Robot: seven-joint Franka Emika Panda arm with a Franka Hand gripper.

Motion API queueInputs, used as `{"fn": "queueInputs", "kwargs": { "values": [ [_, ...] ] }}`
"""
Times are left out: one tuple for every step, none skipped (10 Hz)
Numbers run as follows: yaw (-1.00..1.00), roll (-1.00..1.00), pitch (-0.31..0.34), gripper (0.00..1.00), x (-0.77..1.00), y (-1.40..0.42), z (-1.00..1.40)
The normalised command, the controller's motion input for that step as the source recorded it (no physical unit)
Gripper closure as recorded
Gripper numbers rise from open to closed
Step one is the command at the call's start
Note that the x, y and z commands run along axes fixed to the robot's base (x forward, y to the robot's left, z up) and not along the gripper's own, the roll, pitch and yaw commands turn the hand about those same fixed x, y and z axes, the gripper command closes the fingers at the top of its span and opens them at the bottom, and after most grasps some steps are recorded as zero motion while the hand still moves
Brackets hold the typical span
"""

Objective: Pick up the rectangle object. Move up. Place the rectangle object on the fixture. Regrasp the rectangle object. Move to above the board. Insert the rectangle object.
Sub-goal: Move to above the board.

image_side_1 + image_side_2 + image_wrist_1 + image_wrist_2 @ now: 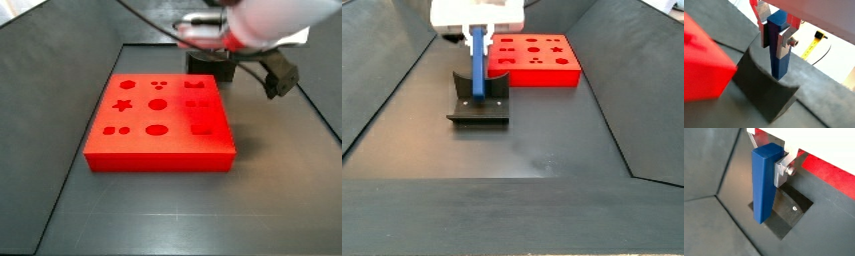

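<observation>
Blue rectangle object (763,183) clamped upright in the hand (769,165) over the fixture (480,103)

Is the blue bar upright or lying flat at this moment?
Upright: the rectangle object stands vertically over the fixture, clamped near its top by the gripper.

The gripper (769,168) clamps the upright blue rectangle object (764,183) above the fixture (791,215).

You'll see a yellow strip with black markings (816,41) on a white surface (836,56), beyond the end effector (776,39) in a wrist view, with a thin dark cable (826,50) curving just beside it. Dark grey sloped walls (396,70) enclose the floor (543,140). In a side view a black cable (144,22) crosses the far wall.
</observation>
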Motion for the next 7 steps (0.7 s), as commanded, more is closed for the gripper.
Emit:
{"fn": "queueInputs", "kwargs": {
  "values": [
    [-0.24, 0.07, 0.08, 1.0, -0.06, -0.23, 1.0],
    [-0.2, 0.06, 0.125, 1.0, -0.06, -0.22, 1.0],
    [-0.14, 0.05, 0.159, 1.0, -0.06, -0.22, 1.0],
    [-0.09, 0.04, 0.186, 1.0, -0.06, -0.21, 1.0],
    [-0.03, 0.0, 0.207, 1.0, -0.06, -0.2, 1.0],
    [0.02, -0.01, 0.214, 1.0, -0.05, -0.19, 1.0],
    [0.06, -0.02, 0.216, 1.0, -0.05, -0.18, 1.0]
  ]
}}
